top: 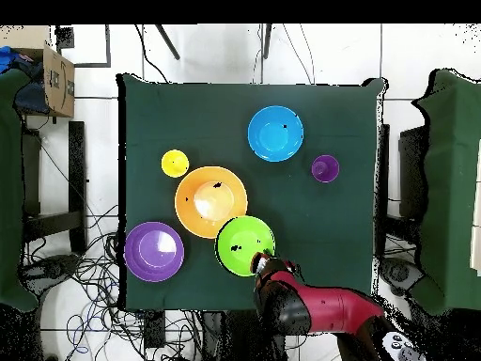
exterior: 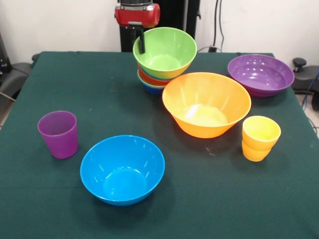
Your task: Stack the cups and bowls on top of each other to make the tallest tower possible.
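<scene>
**Gripper at the rim of the green bowl on top of the leaning pile**

The red and black arm's gripper sits at the rim of the large glossy green plastic bowl. One dark finger hangs over that rim, on the side away from the orange bowl. Only this finger shows clearly, so I cannot tell how far the gripper is spread or whether it clamps the rim. From overhead the gripper lies at the edge of the green bowl, with the red arm running off toward the table's edge.

The green bowl tops the tower, a leaning pile of nested bowls near the table's far edge. Under it only the rims of lower bowls show: a red-orange one and a blue one. Any further bowls in the pile are hidden, so the full count cannot be read.

Three large bowls stand alone and upright on the dark green cloth-covered table:
- a deep orange plastic bowl, just beside the pile
- a wide, shallow purple plastic bowl, apart near a table corner
- a bright blue plastic bowl, nearest the camera in the front view

Three cups stand upright, the purple one well apart from the other two:
- a translucent purple straight-sided tumbler, near the blue bowl
- a yellow tumbler nested in another yellow one, near the orange bowl

The purple cup is not stacked on anything.
</scene>
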Controlling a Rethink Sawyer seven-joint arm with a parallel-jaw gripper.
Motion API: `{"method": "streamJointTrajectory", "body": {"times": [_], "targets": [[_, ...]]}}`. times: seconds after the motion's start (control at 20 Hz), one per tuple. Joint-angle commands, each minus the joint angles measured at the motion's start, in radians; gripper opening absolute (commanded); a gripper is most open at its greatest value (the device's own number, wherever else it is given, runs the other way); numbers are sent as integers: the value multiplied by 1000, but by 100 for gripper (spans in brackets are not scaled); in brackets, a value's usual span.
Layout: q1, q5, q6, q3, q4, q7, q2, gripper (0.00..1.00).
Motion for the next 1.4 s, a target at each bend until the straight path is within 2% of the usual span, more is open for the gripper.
{"method": "streamJointTrajectory", "body": {"times": [0.05, 0.45, 0.8, 1.4], "targets": [[15, -73, 114, 0, -64, -25, 44, 0], [28, -60, 170, -5, -62, -45, -4, 0], [2, -63, 208, 13, -52, -66, -40, 0], [47, -97, 112, -6, -79, -1, 57, 0]]}}
